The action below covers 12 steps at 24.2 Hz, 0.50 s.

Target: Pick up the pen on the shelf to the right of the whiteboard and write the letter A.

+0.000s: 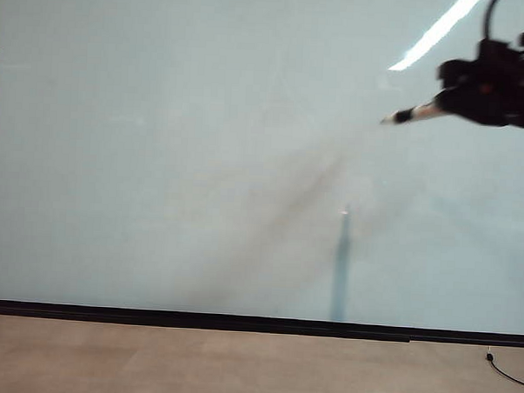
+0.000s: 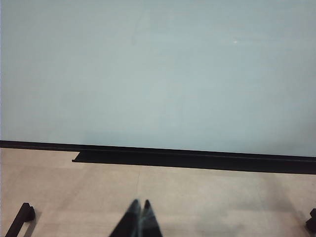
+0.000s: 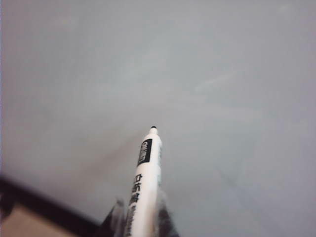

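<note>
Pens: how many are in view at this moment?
1. The pen is clamped in the right gripper, upper right in front of the whiteboard, tip off the surface. The shelf is not visible.

A tan floor is seen below, a thin black cable lying at its right, a bright ceiling-light reflection above.

You've got a glossy, smooth whiteboard reflecting a ceiling light, a smooth white plastic-looking pen with a printed black label, and a matt tan floor.
</note>
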Available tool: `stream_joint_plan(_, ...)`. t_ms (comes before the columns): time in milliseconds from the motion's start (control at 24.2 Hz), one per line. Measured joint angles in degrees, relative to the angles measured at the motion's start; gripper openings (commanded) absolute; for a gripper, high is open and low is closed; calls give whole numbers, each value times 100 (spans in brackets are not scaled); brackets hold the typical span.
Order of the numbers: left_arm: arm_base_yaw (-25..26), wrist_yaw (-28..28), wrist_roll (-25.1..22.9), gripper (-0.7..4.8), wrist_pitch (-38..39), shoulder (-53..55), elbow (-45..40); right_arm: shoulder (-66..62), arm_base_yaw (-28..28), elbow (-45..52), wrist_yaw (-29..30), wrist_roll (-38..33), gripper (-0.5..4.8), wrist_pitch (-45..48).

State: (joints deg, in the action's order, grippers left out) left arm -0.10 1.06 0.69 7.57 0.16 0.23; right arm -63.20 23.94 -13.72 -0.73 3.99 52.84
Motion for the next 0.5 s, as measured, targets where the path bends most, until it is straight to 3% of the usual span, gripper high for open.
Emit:
stream_joint_plan(83, 0, 2, 2, -4, 0, 0, -2, -31, 304, -501, 354, 518, -4, -916)
stream_joint_plan(248, 0, 0, 2, -5, 0, 0, 0, -151, 411, -1036, 566, 1108, -4, -1762)
stream_joint_plan(495, 0, 2, 0, -4, 0, 0, -2, -562, 404, -1606, 835, 1530, -4, -2177)
